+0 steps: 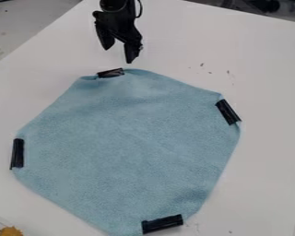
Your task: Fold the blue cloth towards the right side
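Camera view. One pale blue cloth, roughly six- to eight-sided, spread nearly flat across the centre and lower left of the frame on a white tabletop; unfolded, save for corners turned in. Four black strips, clip or tape uncertain, at its margin: upper strip, right strip, left strip, bottom strip. Item, lower left corner of the frame: an orange-yellow knob, cut by the edge.

Hazards, as judged. Fingers closing on a hard strip alone might pull it loose and leave the fabric lying. Pressed on the flat middle, they could skate over for want of a raised edge. A shallow pinch may slip out mid-lift; too low a carry would drag the whole cloth rightward, bunching it rather than folding it. The stiff strips could also catch and skew the crease.

Hand: one black two-finger gripper, top of the frame, left of centre, just above the upper strip in the picture. Fingers well parted, nothing between them; contact with the cloth, none apparent.
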Robot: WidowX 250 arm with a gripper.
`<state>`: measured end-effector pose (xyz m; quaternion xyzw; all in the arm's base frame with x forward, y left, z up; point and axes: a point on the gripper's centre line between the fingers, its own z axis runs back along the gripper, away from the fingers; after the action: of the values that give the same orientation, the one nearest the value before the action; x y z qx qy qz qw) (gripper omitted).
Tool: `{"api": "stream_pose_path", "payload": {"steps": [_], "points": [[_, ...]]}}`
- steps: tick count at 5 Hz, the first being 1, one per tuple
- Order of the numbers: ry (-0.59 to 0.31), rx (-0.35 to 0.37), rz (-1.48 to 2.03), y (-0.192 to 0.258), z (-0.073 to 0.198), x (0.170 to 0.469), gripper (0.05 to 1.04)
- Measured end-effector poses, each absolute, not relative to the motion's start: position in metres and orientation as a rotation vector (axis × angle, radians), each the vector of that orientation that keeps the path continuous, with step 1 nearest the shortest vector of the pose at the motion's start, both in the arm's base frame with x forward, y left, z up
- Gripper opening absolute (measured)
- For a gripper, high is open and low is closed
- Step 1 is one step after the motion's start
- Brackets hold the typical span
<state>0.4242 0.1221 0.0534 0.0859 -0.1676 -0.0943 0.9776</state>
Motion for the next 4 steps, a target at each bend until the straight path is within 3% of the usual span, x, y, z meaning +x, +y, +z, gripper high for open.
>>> {"api": "stream_pose_path", "payload": {"steps": [2, 4], "points": [[-0.274, 0.171, -0.135, 0.133, 0.028, 0.402, 0.999], [-0.324, 0.286, -0.015, 0.157, 0.075, 0.369, 0.999]]}}
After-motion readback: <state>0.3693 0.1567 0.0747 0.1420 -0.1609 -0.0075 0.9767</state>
